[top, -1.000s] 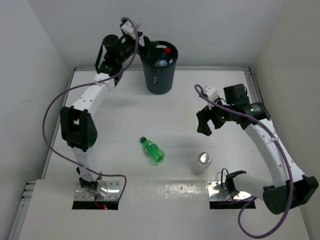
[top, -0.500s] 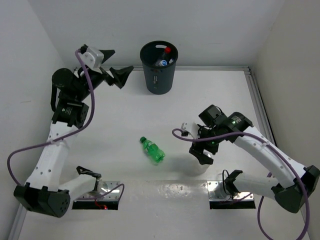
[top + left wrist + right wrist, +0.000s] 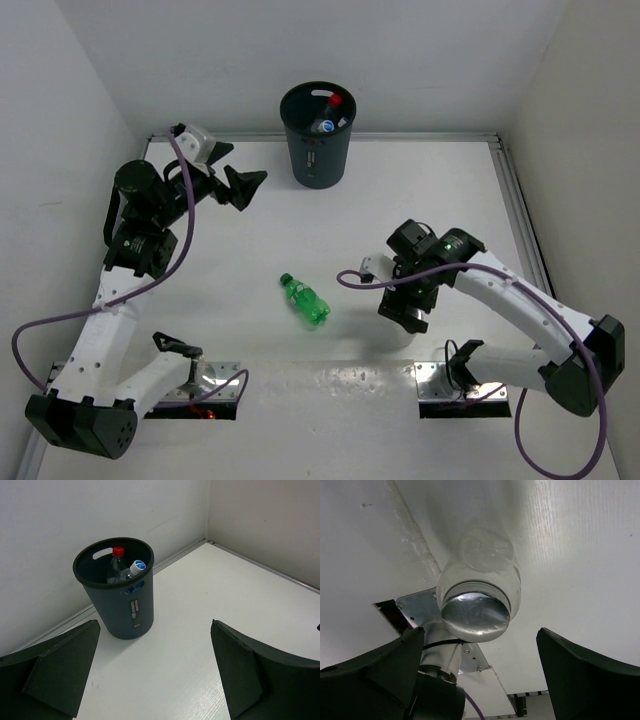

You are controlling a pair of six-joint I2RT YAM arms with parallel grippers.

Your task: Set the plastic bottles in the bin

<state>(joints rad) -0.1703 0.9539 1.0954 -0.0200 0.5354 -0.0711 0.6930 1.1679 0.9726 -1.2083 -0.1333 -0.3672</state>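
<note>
Right hand [image 3: 405, 315], spread, has come down astride the silvery-topped bottle [image 3: 477, 605] by the tabletop's [image 3: 450, 180] near edge; left hand [image 3: 248, 163], spread, has stayed at about the same height.

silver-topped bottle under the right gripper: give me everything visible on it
The silver-topped bottle is short and squat, with a clear, see-through, plastic-looking body and a shiny silvery foil-like top. It appears to stand upright on the white table, close to the metal base plate of the right arm. The right gripper is above it, open, its fingers on either side and apart from it. Only the table touches it. No label is visible.
</note>
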